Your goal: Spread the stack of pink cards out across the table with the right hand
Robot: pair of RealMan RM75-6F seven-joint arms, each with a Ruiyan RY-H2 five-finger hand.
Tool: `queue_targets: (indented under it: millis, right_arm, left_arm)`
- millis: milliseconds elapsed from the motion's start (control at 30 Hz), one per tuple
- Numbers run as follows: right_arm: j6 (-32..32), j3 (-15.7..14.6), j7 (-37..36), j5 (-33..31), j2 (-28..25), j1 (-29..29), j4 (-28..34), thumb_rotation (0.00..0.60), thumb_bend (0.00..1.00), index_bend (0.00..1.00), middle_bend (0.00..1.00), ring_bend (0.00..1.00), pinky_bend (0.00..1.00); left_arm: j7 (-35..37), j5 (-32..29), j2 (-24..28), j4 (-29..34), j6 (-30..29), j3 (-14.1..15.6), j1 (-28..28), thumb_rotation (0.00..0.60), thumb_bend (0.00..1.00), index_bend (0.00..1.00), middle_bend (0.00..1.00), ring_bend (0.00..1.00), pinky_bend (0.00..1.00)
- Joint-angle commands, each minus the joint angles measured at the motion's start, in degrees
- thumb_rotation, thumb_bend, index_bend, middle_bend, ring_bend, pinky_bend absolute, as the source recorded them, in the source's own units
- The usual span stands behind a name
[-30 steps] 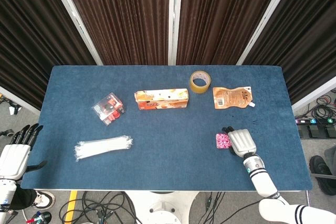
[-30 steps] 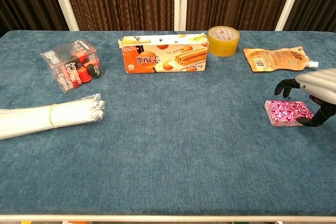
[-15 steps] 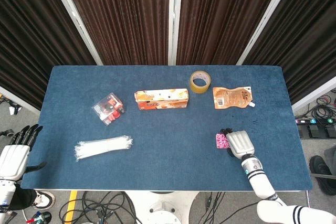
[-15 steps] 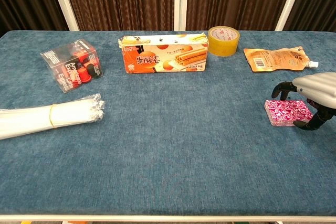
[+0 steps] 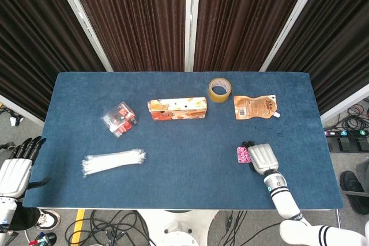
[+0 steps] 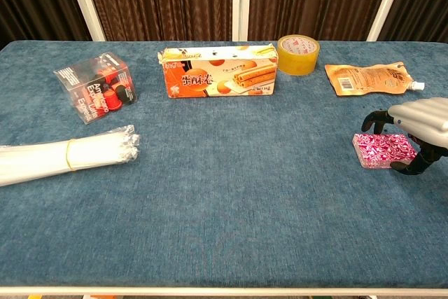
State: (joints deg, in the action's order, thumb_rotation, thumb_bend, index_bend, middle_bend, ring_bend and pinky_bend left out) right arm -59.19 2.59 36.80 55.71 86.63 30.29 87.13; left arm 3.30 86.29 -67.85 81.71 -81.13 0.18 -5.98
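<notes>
Pink patterned card stack (image 6: 384,150) still sits squared-up below the orange pouch (image 6: 369,78); your right hand (image 6: 418,125) has settled over it, fingers arched around it, nothing fanned yet.

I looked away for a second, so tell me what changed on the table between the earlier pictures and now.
The right hand drew back slightly toward the table's near edge, still arched over the pink cards. The cards remain one stack. The left hand and everything else stayed put.
</notes>
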Motion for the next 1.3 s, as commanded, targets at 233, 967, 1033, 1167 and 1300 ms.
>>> queue_targets:
  millis: [233,967,1033,1167,1300]
  right_arm:
    - [-0.8,0.1,0.1,-0.1,0.6,0.1,-0.4,0.600,0.26,0.23,0.28,0.89,0.96]
    - [-1.2,-0.2,0.9,-0.9,1.4,0.2,-0.9,0.600,0.27,0.27,0.31,0.89,0.96]
    - [-1.3,-0.2,0.9,-0.9,1.4,0.2,-0.9,0.600,0.28,0.28,0.32,0.89,0.96]
    - [-1.7,-0.2,0.9,-0.7,1.7,0.1,-1.2,0.600,0.28,0.31,0.34,0.89,0.96]
    - [-2.1,-0.1,0.5,-0.3,1.9,0.0,-1.4,0.600,0.29,0.34,0.36,0.89,0.96]
  left_arm:
    - [-0.1,0.0,0.0,0.1,0.1,0.1,0.0,0.600,0.00,0.06,0.05,0.00,0.15]
    - [0.6,-0.3,0.0,-0.2,1.1,0.4,0.0,0.600,0.00,0.07,0.05,0.00,0.15]
    - [0.7,-0.3,-0.1,-0.3,1.1,0.5,0.0,0.600,0.00,0.07,0.05,0.00,0.15]
    - [0.8,-0.4,-0.2,-0.5,1.2,0.5,0.0,0.600,0.00,0.07,0.05,0.00,0.15]
    - [1.0,-0.4,-0.2,-0.6,1.2,0.4,0.0,0.600,0.00,0.07,0.05,0.00,0.15]
